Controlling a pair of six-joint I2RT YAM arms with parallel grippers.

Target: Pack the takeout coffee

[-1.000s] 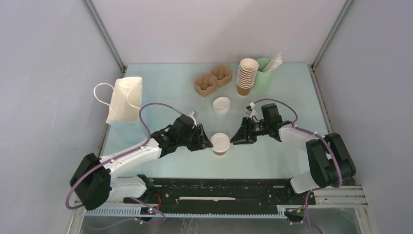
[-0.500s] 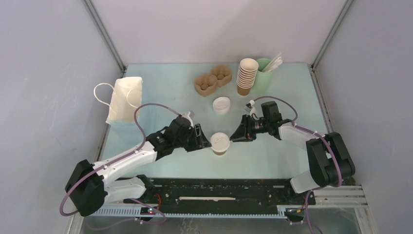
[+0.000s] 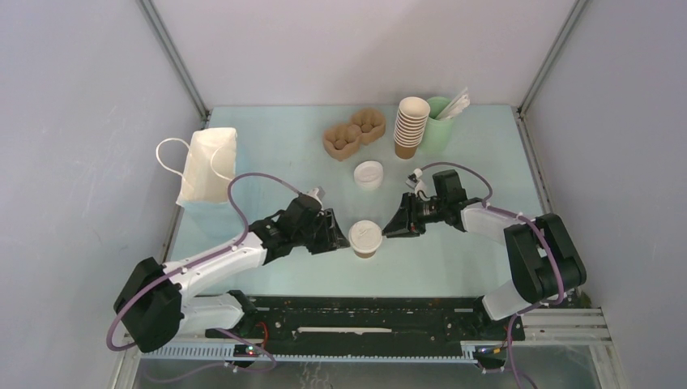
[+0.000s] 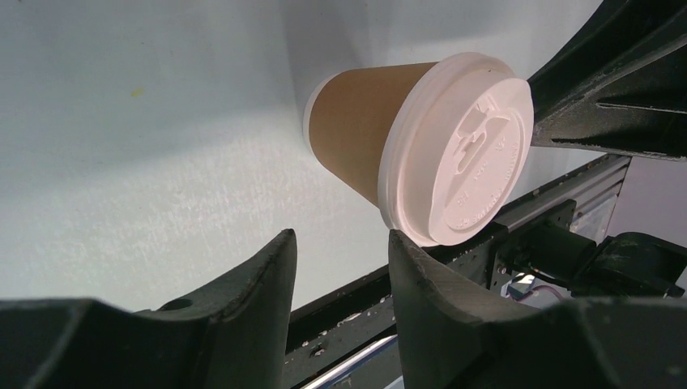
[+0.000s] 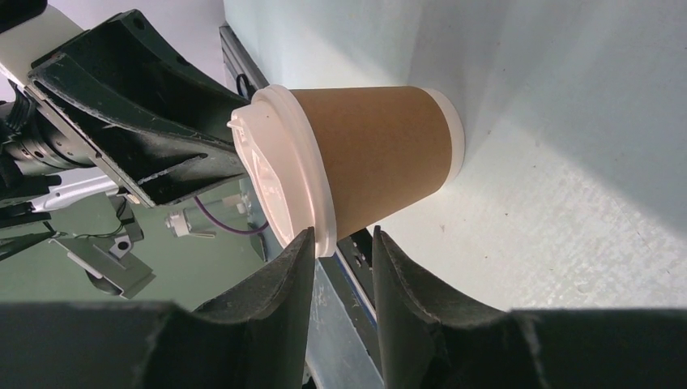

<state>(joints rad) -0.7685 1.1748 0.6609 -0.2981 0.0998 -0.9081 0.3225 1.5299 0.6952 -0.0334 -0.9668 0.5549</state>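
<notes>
Pincer on the left: the left pincer [image 3: 339, 237] is low over the table [image 3: 275, 150] with its jaws roughly half apart. Nothing is in them, and it's just beside the cup on the cup's left.
Left wrist cam: both fingers [image 4: 271, 267] point at the cup, which sits past the tips rather than between them. Can't tell if a tip touches it.
Pincer on the right: the right pincer [image 3: 391, 228] is just beside the cup on the other side. Its jaws have a narrower gap and aren't holding anything either.
Right wrist cam: only the frame rail shows through the gap. The lid's rim lines up with one fingertip [image 5: 304, 243], but I can't say whether they touch.
Task thing: the takeout coffee [image 3: 366, 237] stands upright on the table near the front edge, between the two pincers. It's a brown paper cup with a cream band at the base.
Lid: the white lid [image 4: 466, 150] is on top of the cup.
Writing: the lid has raised moulded marks and what looks like tiny lettering around the sip hole, too small to read. The brown wall looks plain, with no logo showing.
Other stuff: a white paper bag [image 3: 208, 166] with handles stands at the left edge. At the back there's a brown pulp carrier [image 3: 354, 134], a stack of cups [image 3: 411, 126] and a green cup [image 3: 439, 123] with sticks in it.
Spare lid: a loose lid [image 3: 369, 174] lies mid-table, behind the coffee and well apart from it.
</notes>
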